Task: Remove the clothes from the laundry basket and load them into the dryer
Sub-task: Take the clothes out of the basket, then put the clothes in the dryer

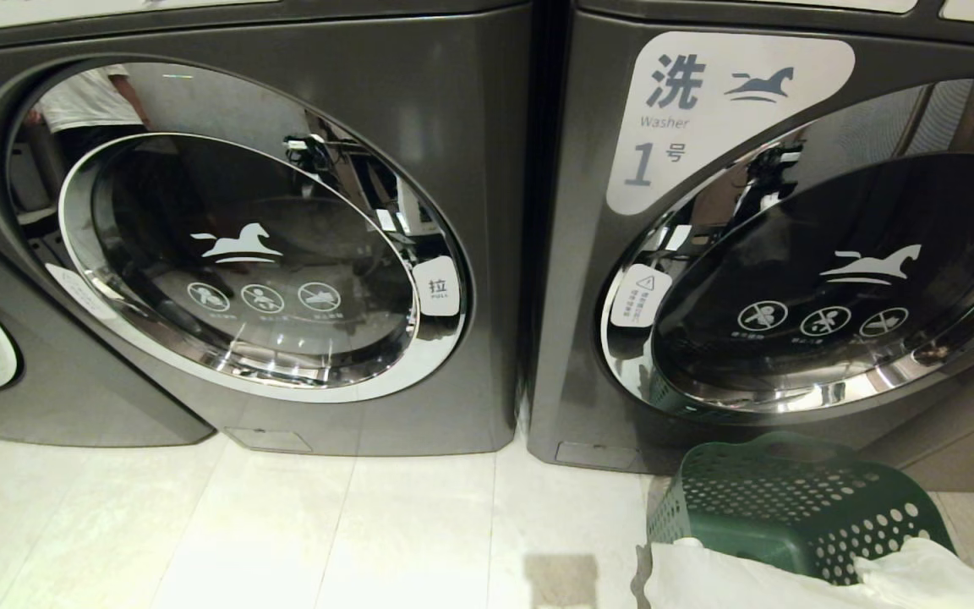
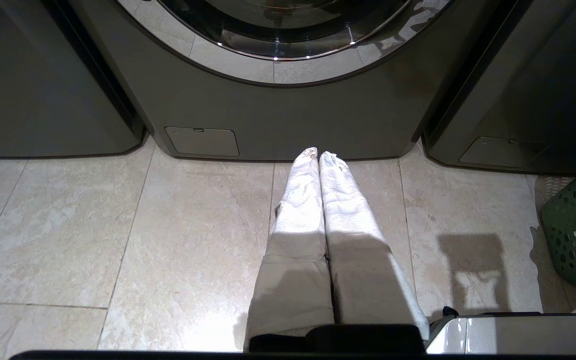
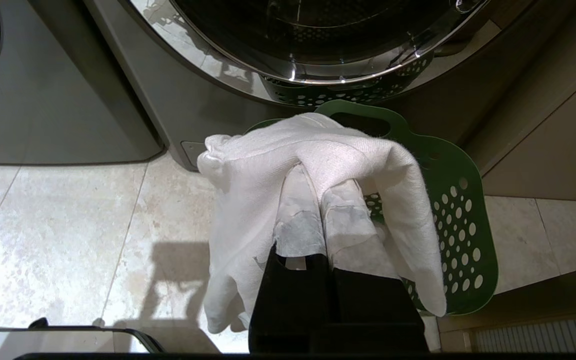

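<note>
Right claw (image 3: 320, 192) pressed together, white cloth (image 3: 253, 185) draped over it above green basket (image 3: 460, 210), lower right; washer door (image 1: 834, 279) shut. Left claw (image 2: 318, 160) pressed together, empty.

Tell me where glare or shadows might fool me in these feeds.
Head view: the left door glass mirrors the room and a person, hiding the drum. Left wrist view: a boxy shadow lies on the floor. Right wrist view: bright glints on the chrome door ring.
</note>
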`<state>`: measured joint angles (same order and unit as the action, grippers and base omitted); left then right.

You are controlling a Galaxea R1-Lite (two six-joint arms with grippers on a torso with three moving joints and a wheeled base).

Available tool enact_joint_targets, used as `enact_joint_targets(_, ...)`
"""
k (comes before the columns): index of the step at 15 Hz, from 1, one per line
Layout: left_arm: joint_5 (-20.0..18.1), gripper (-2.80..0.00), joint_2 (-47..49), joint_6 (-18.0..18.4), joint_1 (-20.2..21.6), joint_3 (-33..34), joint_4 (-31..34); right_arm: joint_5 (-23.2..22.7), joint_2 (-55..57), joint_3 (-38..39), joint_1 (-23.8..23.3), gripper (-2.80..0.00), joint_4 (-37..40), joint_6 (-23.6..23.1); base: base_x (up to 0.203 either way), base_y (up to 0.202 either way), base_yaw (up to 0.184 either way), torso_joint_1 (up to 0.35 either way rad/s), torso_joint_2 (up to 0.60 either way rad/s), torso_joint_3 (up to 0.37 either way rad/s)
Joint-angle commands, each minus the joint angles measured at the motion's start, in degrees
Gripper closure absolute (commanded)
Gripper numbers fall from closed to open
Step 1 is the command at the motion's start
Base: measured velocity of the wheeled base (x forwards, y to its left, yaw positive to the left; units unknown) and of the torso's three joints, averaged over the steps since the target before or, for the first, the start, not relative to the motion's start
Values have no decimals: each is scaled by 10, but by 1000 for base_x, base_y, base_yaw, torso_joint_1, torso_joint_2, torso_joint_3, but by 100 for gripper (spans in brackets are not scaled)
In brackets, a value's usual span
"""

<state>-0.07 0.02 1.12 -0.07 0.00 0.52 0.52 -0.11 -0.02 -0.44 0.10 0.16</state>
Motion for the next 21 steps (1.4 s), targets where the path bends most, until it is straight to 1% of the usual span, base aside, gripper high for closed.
enact_joint_targets(1,0,0,0,0,0,0,0,0,1,0,0,0,0,0,0,0,0,7,7,51)
enact_joint_targets(21,1,0,0,-2,0,0,0,0,1,0,0,0,-1,0,0,0,0,2,2,192)
